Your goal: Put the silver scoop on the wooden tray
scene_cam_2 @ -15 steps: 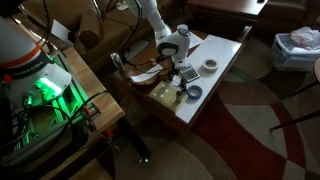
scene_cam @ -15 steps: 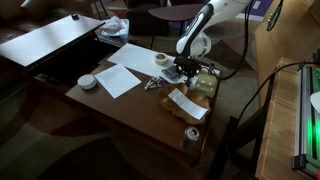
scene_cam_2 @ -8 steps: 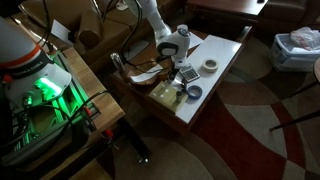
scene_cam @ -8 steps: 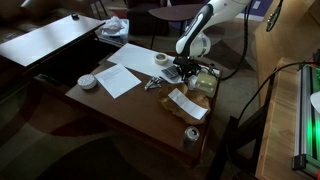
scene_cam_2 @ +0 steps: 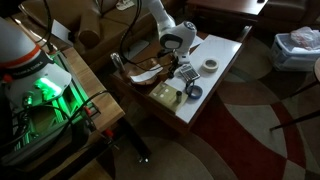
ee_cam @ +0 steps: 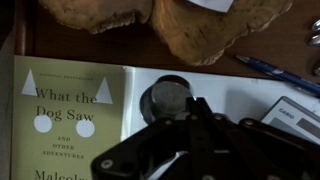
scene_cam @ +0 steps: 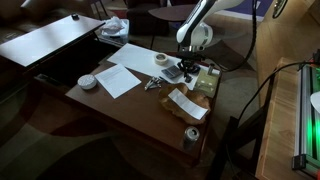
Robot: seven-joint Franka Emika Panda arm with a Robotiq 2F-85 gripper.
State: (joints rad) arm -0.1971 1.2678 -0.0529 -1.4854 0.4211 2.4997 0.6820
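Observation:
In the wrist view the silver scoop (ee_cam: 165,100) shows as a round metal bowl over white paper, right at my gripper's (ee_cam: 194,103) tips. The jaws are pressed together, with a thin bright bit pinched between them. In both exterior views my gripper (scene_cam: 186,68) (scene_cam_2: 177,60) hangs a little above the cluttered end of the table. The scoop is too small to make out there. The wooden tray (scene_cam_2: 141,74) is the brown piece beside the arm. In the wrist view its wavy edge shows as two bread-like lumps (ee_cam: 210,25).
Under my gripper lie a yellow-green book (ee_cam: 70,110), a blue pen (ee_cam: 275,72) and a calculator (ee_cam: 296,116). On the table are a white sheet (scene_cam: 118,78), a tape roll (scene_cam: 161,59), a small white dish (scene_cam: 88,81) and a can (scene_cam: 191,135).
The jaws have gone from partly open to shut. The arm has risen a little from the table top, with the scoop's bowl staying at the fingertips.

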